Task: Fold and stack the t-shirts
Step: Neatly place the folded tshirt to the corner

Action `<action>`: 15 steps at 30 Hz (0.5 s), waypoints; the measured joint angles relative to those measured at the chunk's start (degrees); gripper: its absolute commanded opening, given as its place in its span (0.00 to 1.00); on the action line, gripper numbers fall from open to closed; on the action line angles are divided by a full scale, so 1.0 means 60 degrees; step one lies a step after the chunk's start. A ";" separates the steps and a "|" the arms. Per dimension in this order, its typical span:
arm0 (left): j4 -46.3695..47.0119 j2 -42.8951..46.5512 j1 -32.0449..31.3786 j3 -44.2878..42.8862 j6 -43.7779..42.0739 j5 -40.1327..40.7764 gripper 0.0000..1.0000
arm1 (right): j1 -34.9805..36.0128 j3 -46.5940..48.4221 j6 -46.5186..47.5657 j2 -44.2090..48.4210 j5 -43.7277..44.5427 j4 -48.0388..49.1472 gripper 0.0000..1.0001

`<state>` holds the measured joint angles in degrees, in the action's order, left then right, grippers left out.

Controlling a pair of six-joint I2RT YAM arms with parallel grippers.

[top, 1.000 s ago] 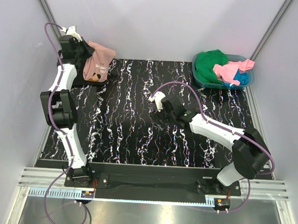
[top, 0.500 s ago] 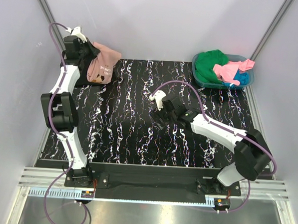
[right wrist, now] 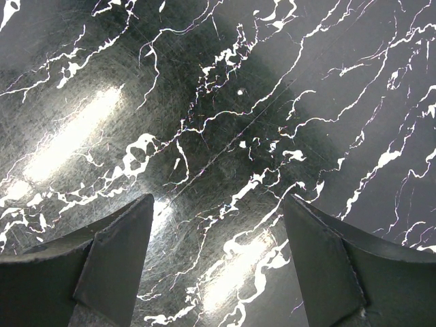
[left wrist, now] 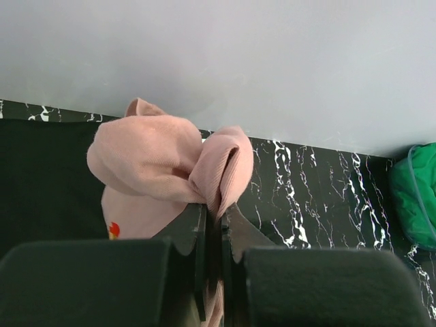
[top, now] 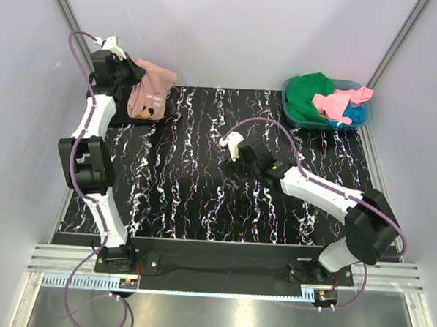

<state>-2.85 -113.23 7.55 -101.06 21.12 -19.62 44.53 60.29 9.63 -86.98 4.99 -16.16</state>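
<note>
Bunched salmon-pink tee far left; colourful tees heaped far right

Salmon-pink t-shirt, at ten o'clock: soft matt cloth, one band finely ribbed. Table beneath me: glossy black marbled top, hairline-scratched, throwing glare. Fingers of my right claw: matt dark plastic. Basket, at two o'clock: smooth teal plastic.

Right fingers spread wide over worktop.
Dark fingers sit at the bottom left and bottom right of the view. Black worktop with white marble veins shows between them, with bright glare patches on it.
</note>
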 measured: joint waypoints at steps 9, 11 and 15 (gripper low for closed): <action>0.0226 -0.1067 0.0583 -0.0586 0.0073 -0.0455 0.00 | 0.0000 0.0299 0.0000 -0.0630 -0.0015 0.0000 0.84; 0.0237 -0.1417 0.0707 -0.0787 0.0095 -0.0586 0.00 | 0.0000 0.0448 0.0000 -0.0852 -0.0015 0.0004 0.84; 0.0211 -0.2106 0.0947 -0.1293 0.0102 -0.0958 0.00 | 0.0000 0.0747 0.0000 -0.1180 -0.0011 -0.0007 0.84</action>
<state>-1.58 -125.86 13.23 -108.81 21.74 -25.36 44.53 64.77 9.63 -94.06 4.93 -16.21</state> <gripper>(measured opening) 0.068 0.837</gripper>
